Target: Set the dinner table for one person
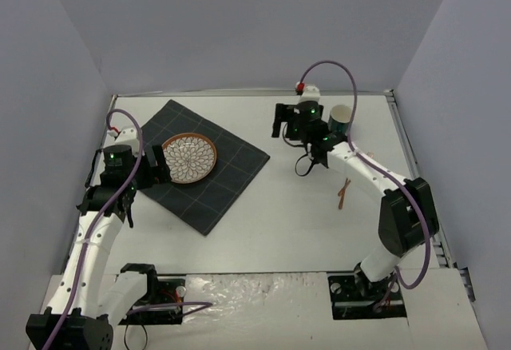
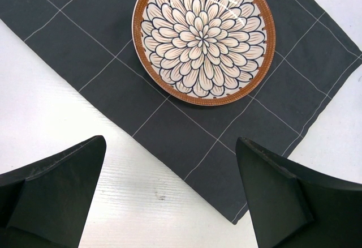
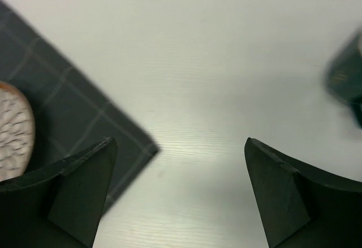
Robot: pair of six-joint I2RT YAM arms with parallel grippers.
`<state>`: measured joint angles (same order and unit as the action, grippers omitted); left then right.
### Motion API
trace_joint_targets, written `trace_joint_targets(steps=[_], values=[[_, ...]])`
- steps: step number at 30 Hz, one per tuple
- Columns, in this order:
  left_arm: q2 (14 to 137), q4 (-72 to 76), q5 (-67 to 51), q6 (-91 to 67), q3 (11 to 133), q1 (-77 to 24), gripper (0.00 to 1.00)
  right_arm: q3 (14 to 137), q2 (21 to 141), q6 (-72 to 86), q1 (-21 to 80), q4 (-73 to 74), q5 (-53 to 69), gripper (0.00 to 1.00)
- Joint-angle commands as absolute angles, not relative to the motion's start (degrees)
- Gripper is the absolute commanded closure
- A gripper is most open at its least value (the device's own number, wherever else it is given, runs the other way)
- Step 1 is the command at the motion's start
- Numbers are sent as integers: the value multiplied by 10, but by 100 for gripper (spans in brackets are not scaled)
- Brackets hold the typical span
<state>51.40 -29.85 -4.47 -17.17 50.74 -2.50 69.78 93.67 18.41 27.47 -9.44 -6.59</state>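
The dinner table (image 1: 279, 222) is a wide white matte top. On its left part lies a dark grey checked mat (image 1: 209, 176) (image 2: 169, 118) (image 3: 68, 106). A round plate (image 1: 189, 157) (image 2: 203, 35) with a brown rim and a petal pattern sits on the mat. My left gripper (image 1: 160, 166) (image 2: 169, 146) hovers at the mat's left edge, open and empty, facing the plate. My right gripper (image 1: 279, 121) (image 3: 178, 146) stands open and empty over bare table, just right of the mat's right corner. The plate's edge (image 3: 11, 129) shows at the left of the right wrist view.
A dark green cup (image 1: 342, 118) (image 3: 346, 78) stands at the back right, beside the right wrist. A thin brown pair of sticks (image 1: 344, 192) lies on the table under the right forearm. A small red and white fitting (image 1: 306, 89) sits on the right wrist. Grey walls enclose the table.
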Motion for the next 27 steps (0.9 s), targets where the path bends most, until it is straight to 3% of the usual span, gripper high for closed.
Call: trace_joint_targets(steps=[1,11,22,27], values=[[509,-279,-47,-178,526,-23,3,670,889,120,207,-73,-155,9],[506,-280,-44,-177,526,-24,3,693,948,114,91,-78,-131,16],[505,-281,-42,-176,526,-23,3,727,1026,111,49,-102,-82,33],[503,-280,-44,-175,526,-23,3,729,1048,111,35,-124,-63,47]])
